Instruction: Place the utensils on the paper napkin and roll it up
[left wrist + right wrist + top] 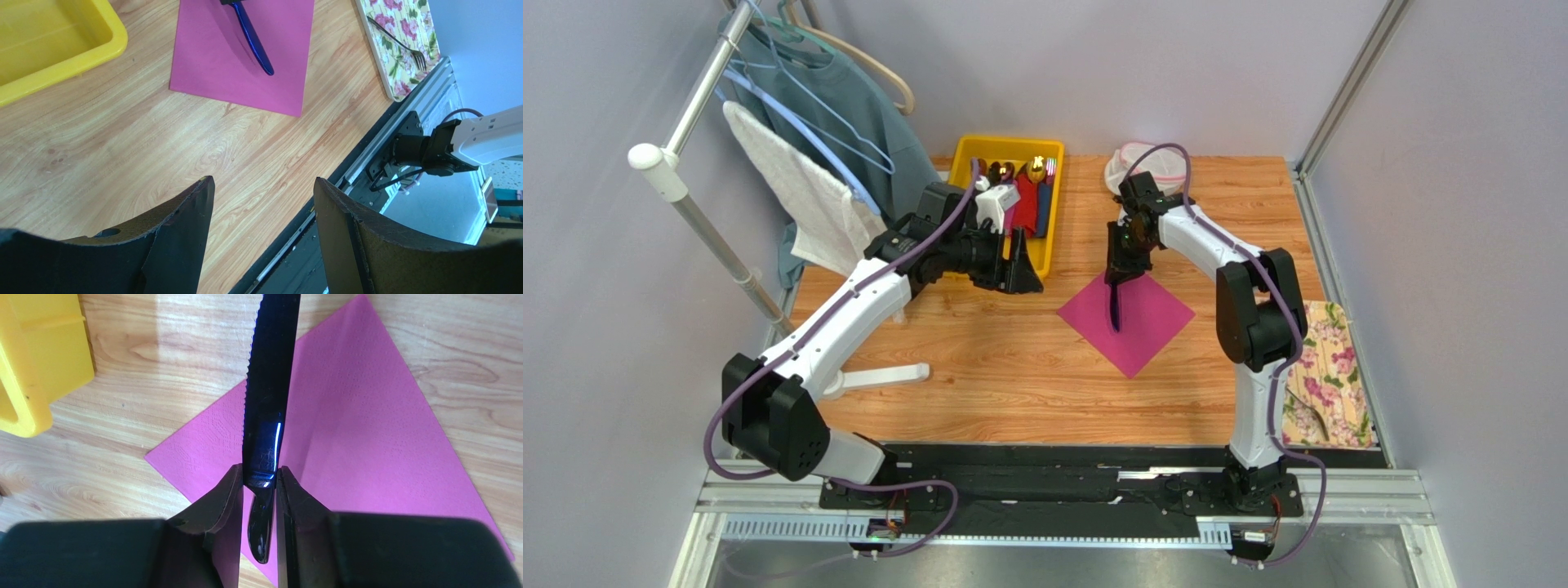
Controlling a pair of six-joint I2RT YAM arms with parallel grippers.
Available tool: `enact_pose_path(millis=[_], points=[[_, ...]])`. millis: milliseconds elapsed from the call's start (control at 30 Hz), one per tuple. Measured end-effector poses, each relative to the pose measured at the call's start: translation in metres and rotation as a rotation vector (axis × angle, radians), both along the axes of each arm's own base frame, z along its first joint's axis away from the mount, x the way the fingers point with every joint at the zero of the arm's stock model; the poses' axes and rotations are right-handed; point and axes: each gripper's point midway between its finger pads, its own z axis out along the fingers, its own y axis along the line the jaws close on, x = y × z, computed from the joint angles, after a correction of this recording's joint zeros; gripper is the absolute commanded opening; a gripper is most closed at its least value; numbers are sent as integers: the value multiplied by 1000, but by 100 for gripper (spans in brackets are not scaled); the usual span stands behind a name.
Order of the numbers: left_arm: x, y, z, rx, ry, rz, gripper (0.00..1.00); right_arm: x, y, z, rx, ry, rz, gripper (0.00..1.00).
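While the right gripper (259,478) had its jaws clamped on the knife (270,373) near its middle, handle sloping down over the napkin (368,435) on the tabletop (123,135), seemingly to lay it there, the left gripper (264,187) hung with jaws wide apart, empty.

Yellow bin (1011,142) at far edge; mesh pouch (1120,157) beside it; floral cloth (1326,374) right.
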Motion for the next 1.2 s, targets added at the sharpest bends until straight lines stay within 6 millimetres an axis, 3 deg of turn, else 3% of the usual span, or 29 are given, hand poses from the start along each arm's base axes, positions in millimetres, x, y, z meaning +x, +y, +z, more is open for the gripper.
enact_pose_path(millis=[367,900,1200], points=[[2,-1,-1,-1,9,8,69,-20,-16,-4,-61,81,18,0],[5,1,-3,11,8,28,70,-10,-23,-21,-86,107,-8,0],[5,2,-3,12,10,33,70,-4,-21,-15,-78,91,-15,0]])
